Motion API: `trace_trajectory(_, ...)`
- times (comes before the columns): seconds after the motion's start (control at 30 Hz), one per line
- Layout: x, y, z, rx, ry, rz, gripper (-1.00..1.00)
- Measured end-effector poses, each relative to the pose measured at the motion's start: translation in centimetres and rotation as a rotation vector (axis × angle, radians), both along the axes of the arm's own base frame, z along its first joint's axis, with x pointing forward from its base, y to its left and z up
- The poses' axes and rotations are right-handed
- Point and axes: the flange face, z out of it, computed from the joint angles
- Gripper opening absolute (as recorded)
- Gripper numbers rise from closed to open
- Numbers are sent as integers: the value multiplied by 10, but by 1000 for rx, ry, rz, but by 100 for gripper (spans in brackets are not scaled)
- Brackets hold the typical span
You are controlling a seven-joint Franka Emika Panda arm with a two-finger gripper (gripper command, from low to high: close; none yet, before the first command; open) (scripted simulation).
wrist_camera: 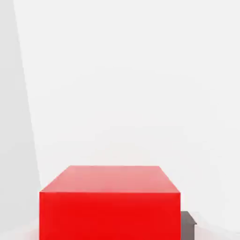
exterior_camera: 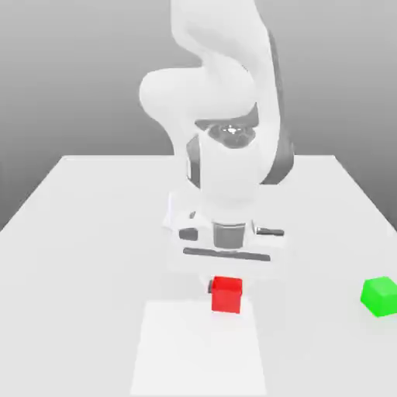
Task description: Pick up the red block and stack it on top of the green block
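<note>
we see the gripper (exterior_camera: 226, 288) low over the table (exterior_camera: 85, 233), right over the red block (exterior_camera: 226, 295), green block (exterior_camera: 380, 295) well apart toward the exterior view's right, no writing we can read

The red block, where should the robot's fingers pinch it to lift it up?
Probably by two opposite flat sides of the red block, coming straight down from above. It sits flat on the white table with its top bare, and the gripper hangs right over it. Flat, parallel sides give both fingers an even hold.
</note>
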Motion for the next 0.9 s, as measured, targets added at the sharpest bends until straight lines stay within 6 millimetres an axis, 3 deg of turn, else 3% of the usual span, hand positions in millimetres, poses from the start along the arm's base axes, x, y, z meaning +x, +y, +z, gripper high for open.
trace_trajectory(0.1,7,28,13,-8,1,77,-100)
trace_trajectory(0.33,10,151,25,-23,1,372,-100)
trace_trajectory(0.43,0,204,32,-20,1,488,-100)
trace_trajectory(0.6,-36,292,44,-3,0,681,-100)
trace_trajectory(0.77,-36,301,-2,2,-1,691,-100)
trace_trajectory(0.8,-36,301,-12,1,-1,692,100)
trace_trajectory(0.9,-36,301,-12,1,-1,692,100)
